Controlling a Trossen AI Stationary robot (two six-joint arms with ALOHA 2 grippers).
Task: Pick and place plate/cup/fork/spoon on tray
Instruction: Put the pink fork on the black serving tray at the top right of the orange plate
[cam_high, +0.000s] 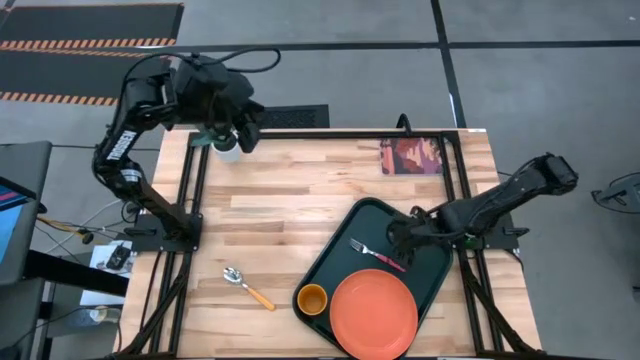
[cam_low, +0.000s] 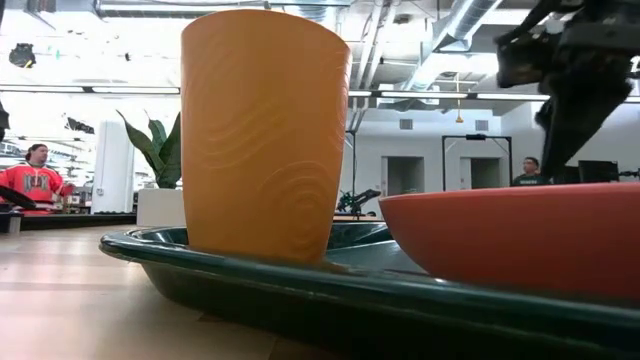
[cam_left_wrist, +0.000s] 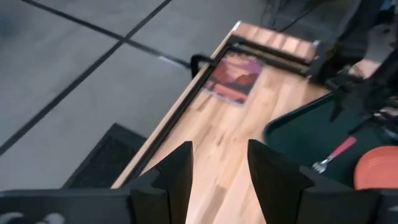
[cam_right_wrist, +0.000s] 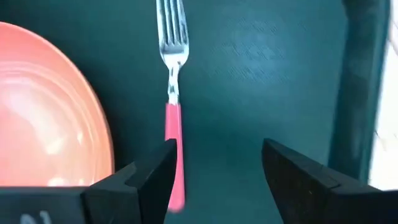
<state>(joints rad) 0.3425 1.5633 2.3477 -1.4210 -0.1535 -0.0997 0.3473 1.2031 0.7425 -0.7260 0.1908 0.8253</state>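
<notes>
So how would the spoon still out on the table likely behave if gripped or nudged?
The spoon looks thin and stiff, probably light. It lies flat on the wood table, so it likely offers little edge to pinch. Its shiny bowl may be slippery, and a nudge would probably spin it, not roll it.

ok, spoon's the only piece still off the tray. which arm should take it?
Left, probably. The spoon lies on the table's left half; the left gripper is open and empty. The right gripper hovers over the fork in the tray.
</notes>
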